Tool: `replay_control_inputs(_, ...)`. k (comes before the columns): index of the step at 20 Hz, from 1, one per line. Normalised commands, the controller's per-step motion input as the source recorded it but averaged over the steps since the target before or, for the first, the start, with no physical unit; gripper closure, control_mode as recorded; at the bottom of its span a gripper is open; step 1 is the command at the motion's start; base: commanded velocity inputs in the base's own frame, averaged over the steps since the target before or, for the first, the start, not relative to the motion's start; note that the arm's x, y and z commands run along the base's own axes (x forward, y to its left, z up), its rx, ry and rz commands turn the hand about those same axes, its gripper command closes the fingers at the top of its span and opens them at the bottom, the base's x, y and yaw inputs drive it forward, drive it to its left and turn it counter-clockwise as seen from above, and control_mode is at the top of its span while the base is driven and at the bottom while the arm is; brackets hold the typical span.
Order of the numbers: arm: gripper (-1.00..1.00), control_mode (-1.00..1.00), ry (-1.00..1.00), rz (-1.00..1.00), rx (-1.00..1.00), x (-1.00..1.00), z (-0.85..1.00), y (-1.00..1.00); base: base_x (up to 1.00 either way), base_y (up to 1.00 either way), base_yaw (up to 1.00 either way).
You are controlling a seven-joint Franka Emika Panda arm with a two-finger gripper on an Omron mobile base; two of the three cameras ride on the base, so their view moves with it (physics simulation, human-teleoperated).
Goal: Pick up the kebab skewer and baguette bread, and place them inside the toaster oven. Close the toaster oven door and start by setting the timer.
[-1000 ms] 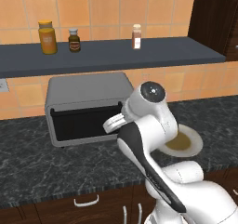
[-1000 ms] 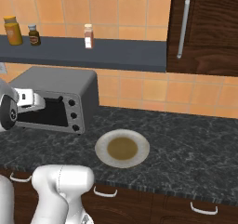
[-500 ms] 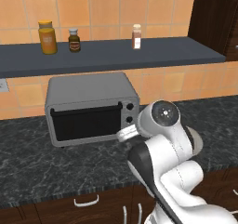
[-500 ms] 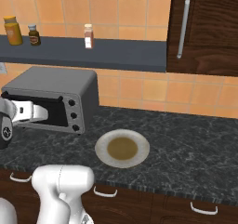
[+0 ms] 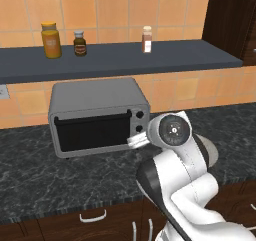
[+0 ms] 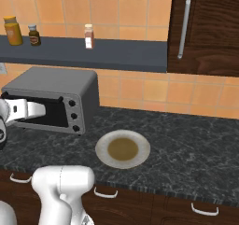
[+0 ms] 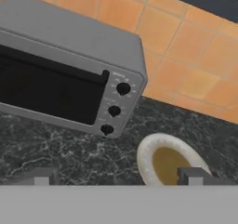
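Left base view first: the toaster oven (image 5: 99, 116) sits left of centre on the dark bench (image 5: 60, 180), its toaster oven door (image 5: 92, 133) shut, and the arm's wrist crowds the knob side, so a careless swing could clip a knob or nudge the box. Right base view: the oven is at the left edge, a plate (image 6: 123, 149) with a brown centre sits at mid-frame, neither skewer nor bread to be seen. Hand view: grey box in the upper left, dark glass, bar handle, three black knobs (image 7: 114, 110); the fingers (image 7: 197, 176) stand wide apart, holding nothing, and reaching for the wrong knob would miss the timer.
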Motion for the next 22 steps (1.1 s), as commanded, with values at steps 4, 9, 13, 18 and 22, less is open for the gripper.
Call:
replay_control_inputs(4,-1.0,-1.0,0.0,0.05,-0.23,0.01,-0.13,-0.15,0.0,0.0,0.0)
replay_control_inputs(9,-1.0,-1.0,0.18,0.34,-0.4,0.05,-0.3,-0.23,0.0,0.0,0.0)
replay_control_inputs(13,-1.0,-1.0,0.39,0.43,-0.57,0.24,-0.27,-0.01,0.0,0.0,0.0)
replay_control_inputs(18,-1.0,-1.0,0.39,0.48,-0.74,0.13,-0.47,0.05,0.0,0.0,0.0)
replay_control_inputs(22,-1.0,-1.0,0.28,0.44,-0.69,0.21,-0.14,0.0,0.0,0.0,0.0)
